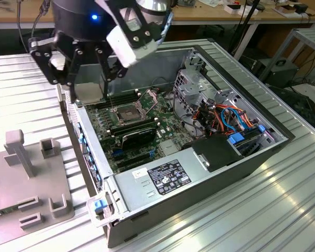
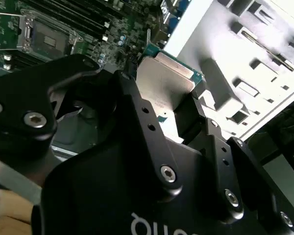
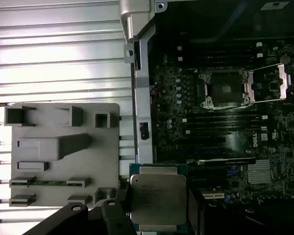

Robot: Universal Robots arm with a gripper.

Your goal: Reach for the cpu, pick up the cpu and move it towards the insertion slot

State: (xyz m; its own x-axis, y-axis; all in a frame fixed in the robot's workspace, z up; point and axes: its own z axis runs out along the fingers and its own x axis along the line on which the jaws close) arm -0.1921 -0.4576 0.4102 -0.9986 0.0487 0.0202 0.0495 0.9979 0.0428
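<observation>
While the end effector (image 3: pixel 159 215) is gripping the cpu (image 3: pixel 158 198) between its black fingers (image 3: pixel 196 208), the reach and pickup are judged to be done, and the carry toward the insertion slot (image 3: pixel 226 88) is under way but not finished. In both wrist views the chip is sitting clamped at its edges, lifted clear of any surface and hanging about over the near wall of the open computer case (image 1: pixel 262 157), with the socket well apart from it across the motherboard (image 3: pixel 220 132). In the exterior view the arm is hovering over the case's corner on the exterior view's left.

The cpu (image 2: pixel 164 81) is showing as a thin flat square with a pale metallic lid on a green-edged base. The socket (image 1: pixel 127 113) is presenting a silvery metal frame around a dark square centre, its thin hinged bracket (image 3: pixel 269 83) swung open. Beside the case, a grey plastic fixture plate (image 3: pixel 63 152) with raised blocks is lying on the ribbed metal bench (image 1: pixel 283 210)
</observation>
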